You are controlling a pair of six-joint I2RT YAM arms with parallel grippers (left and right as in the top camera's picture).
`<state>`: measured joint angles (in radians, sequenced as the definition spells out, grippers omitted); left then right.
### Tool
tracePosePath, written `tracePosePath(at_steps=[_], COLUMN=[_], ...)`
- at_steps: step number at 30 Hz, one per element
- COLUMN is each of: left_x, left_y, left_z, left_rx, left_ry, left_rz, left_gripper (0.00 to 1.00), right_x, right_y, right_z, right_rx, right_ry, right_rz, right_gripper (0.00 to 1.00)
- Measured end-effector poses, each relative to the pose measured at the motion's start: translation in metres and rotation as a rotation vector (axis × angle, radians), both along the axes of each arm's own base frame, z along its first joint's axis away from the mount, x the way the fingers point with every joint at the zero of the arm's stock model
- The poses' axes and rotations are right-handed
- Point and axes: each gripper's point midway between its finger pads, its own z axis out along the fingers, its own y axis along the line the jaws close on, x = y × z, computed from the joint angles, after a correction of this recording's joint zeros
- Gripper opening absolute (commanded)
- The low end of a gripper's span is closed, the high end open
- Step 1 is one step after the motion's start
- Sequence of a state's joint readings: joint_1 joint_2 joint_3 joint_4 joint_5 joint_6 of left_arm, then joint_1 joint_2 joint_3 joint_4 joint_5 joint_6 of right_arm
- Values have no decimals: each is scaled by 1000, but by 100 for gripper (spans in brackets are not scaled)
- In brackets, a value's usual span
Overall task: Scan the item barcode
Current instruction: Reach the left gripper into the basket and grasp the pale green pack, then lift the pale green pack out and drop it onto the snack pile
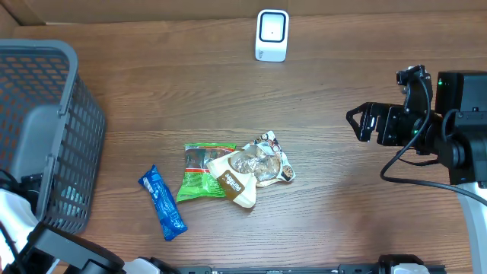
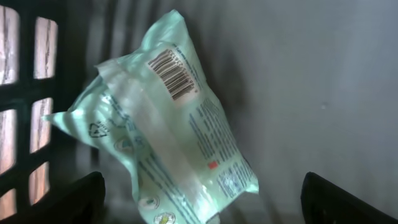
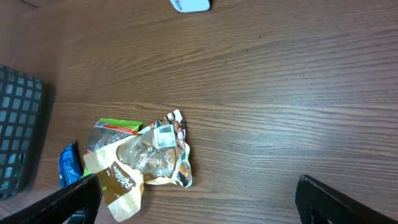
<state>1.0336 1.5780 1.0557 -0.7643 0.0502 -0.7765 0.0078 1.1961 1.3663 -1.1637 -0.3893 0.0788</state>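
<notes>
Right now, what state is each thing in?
Pale packet: ungripped in basket, barcode up.
Basket: upright.
Scanner: upright, untouched.
Brown bag: barcode up, overlapping green packet.
Green packet: flat, partly covered.
Blue packet: flat, alone.
Left end effector: open.
Right end effector: open, empty.

The mint-green packet point(image 2: 174, 137) bears a black barcode point(image 2: 174, 74); a triangular recycling sign point(image 2: 94, 129) sits lower left of that barcode. Its fine print is unreadable.
</notes>
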Motion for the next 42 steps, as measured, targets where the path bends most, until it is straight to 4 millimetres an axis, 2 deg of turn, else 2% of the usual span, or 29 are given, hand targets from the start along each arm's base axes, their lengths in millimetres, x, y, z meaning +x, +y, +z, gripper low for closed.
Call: tracePosePath(at_steps=[7,13,15,16,18,20,22,27,30,33,35,38,42], left_x=[-4,-10,-10,-10,-12,-11,-10,2,18,44,64,93,114], left_y=[0,-3,-1,1,3,4,5,7,1,3,12,29,41], left_z=[-16,-33,-35,-35,-36,-36,-36,-30,-25,-4,25,82,154], left_rx=[23,35,50,62,76,82,87,89,46,29,51,127,217], left_ry=[8,17,13,11,11,7,2,-68,-147,-260,-353,-482,-591], left_rz=[17,30,36,42,54,58,58,39,-11,-85,-139,-218,-304], left_gripper=[89,82,73,66,47,22,4,4,4,4,4,4,4], right_x=[0,0,0,0,0,0,0,0,0,-1,-1,-1,-1], right_y=[0,0,0,0,0,0,0,0,0,0,0,0,0], right_z=[0,0,0,0,0,0,0,0,0,-1,-1,-1,-1], right_rx=[0,0,0,0,0,0,0,0,0,0,0,0,0], right_ry=[0,0,0,0,0,0,0,0,2,7,7,7,7], right_rz=[0,0,0,0,0,0,0,0,0,0,0,1,0], right_gripper=[100,100,100,100,100,100,100,100,100,100,100,100,100])
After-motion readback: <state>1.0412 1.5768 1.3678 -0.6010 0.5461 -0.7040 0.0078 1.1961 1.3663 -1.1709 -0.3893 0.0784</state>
